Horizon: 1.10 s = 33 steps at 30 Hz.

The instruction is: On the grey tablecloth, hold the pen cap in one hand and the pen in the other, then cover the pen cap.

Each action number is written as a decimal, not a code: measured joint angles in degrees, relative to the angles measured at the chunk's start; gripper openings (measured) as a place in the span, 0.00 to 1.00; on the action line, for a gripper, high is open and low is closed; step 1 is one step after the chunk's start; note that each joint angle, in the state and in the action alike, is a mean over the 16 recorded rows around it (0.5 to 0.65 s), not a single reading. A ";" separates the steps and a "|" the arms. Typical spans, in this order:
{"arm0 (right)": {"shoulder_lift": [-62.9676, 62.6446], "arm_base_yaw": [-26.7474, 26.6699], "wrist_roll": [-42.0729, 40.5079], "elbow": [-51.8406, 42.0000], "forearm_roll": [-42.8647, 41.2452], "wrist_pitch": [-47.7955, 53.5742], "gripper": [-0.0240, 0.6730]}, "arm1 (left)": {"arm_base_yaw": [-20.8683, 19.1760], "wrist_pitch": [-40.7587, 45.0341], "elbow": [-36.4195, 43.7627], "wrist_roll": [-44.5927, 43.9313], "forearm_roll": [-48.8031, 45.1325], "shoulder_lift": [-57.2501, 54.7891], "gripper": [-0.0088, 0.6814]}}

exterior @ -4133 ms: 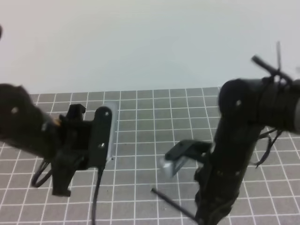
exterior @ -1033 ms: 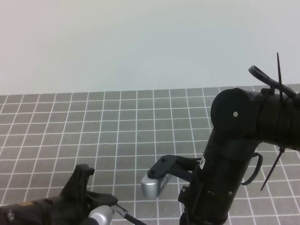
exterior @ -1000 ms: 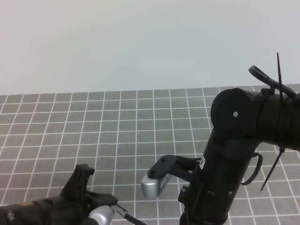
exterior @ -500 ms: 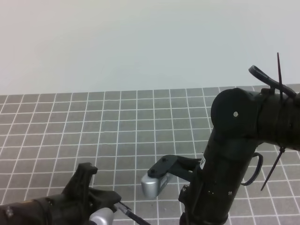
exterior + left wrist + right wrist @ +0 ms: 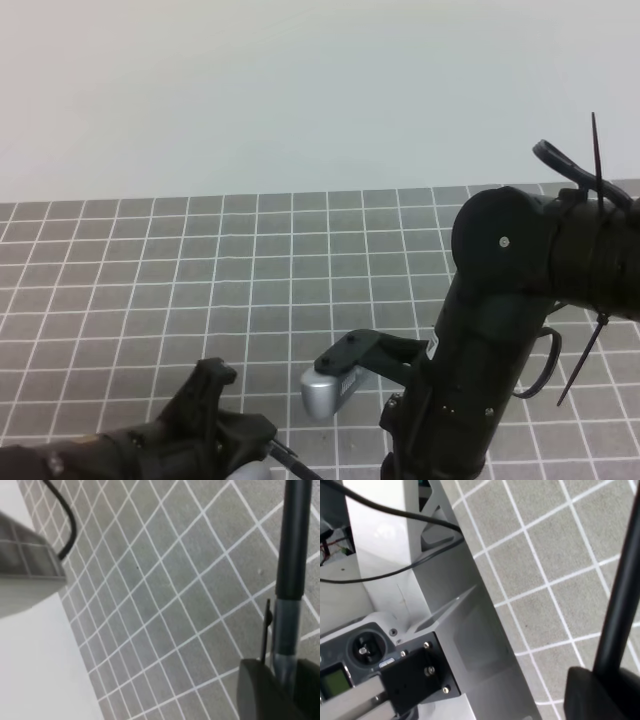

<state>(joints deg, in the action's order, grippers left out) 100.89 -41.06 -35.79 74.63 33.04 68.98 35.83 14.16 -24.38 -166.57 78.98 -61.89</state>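
Left gripper (image 5: 280, 690) clamped on the pen cap (image 5: 286, 630). Right gripper (image 5: 605, 692) clamped on the pen (image 5: 625, 590). Both held above the grey tablecloth (image 5: 300, 260).

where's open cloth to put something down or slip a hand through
The grey gridded tablecloth lies bare from its far edge by the pale wall down to mid-table, left of the black right arm. The near edge is crowded: the left gripper, the slim black pen and the right arm's silver camera.

High front view, both wrist views close above grey tablecloth (image 5: 300, 250) (shared)
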 joint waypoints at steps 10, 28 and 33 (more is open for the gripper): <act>0.00 0.00 0.38 -0.15 -0.39 0.00 0.14 | 3.83 -3.95 0.00 0.23 0.27 -1.66 0.13; 0.00 0.00 0.71 -0.17 -0.49 0.00 0.14 | 4.87 -5.35 0.00 0.70 1.13 -2.52 0.13; 0.00 0.00 0.71 -0.17 -0.49 0.00 0.14 | 4.87 -5.32 0.00 0.80 1.55 -2.52 0.13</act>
<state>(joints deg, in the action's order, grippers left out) 100.89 -41.06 -35.08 74.46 32.56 68.98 40.70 8.85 -24.38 -165.77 80.52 -64.41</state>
